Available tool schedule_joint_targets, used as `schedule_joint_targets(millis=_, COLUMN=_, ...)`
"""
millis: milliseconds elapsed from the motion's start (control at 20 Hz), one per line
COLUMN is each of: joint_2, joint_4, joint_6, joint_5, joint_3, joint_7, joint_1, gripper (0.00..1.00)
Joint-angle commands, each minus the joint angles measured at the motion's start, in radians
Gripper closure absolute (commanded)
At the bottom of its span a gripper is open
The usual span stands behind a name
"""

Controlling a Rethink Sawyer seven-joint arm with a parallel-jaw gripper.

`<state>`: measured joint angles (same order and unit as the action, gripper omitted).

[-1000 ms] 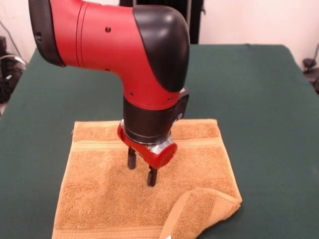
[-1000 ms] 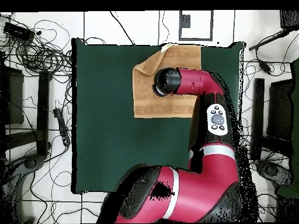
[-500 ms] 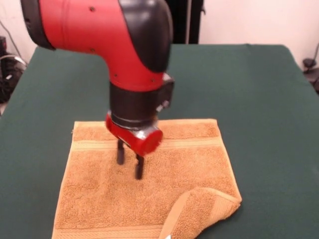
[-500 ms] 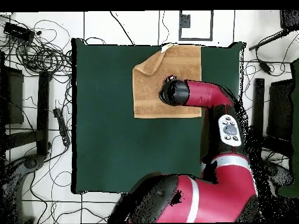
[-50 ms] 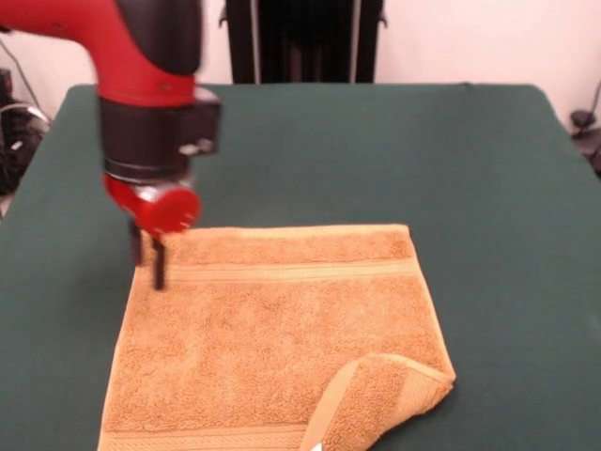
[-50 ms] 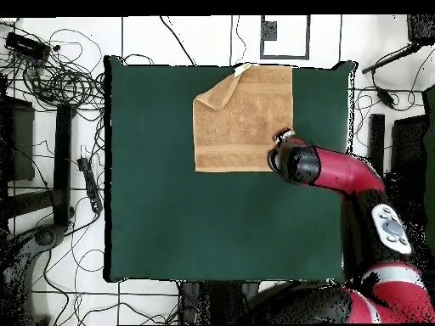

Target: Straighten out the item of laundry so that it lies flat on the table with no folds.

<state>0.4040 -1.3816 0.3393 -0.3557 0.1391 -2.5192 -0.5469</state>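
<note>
The gripper (image 5: 148, 258) hangs at the towel's far left corner in the front view, its two dark fingers (image 5: 159, 266) pointing down and wide open, and nothing held between them. Whether the tips touch the cloth cannot be told. Above them sit a red round wrist piece and a black cuff, and the red arm (image 5: 113, 47) rises out of the picture at the upper left. In the overhead view the gripper's end (image 6: 283, 157) shows at the towel's lower right corner, with the arm (image 6: 357, 182) running off to the right and down.

The item of laundry (image 5: 282, 329), an orange-tan terry towel, lies spread on the table (image 5: 488, 188), toward its near edge in the front view and cut by the picture's bottom edge. A woven band crosses it near the far end and another near the near end. Most of it lies flat, but the near right corner (image 5: 390, 395) is folded back over the towel, making a raised flap. A small white tag (image 5: 315, 446) peeks out beside that fold at the bottom edge. Dark green cloth covers the table all round the towel.
</note>
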Motion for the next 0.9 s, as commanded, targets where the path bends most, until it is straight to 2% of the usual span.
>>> schedule_joint_targets(millis=50, joint_2=-0.016, joint_4=-0.198, joint_6=-0.050, joint_5=-0.121, joint_3=0.176, joint_7=0.205, joint_1=-0.070, gripper=0.00)
schedule_joint_targets(millis=500, joint_2=-0.003, joint_4=-0.193, joint_6=-0.002, joint_5=-0.183, joint_3=0.221, joint_7=0.187, joint_1=-0.100, gripper=0.00)
schedule_joint_targets(millis=900, joint_2=0.059, joint_4=-0.201, joint_6=-0.006, joint_5=-0.228, joint_3=0.177, joint_7=0.142, joint_1=-0.051, gripper=0.00)
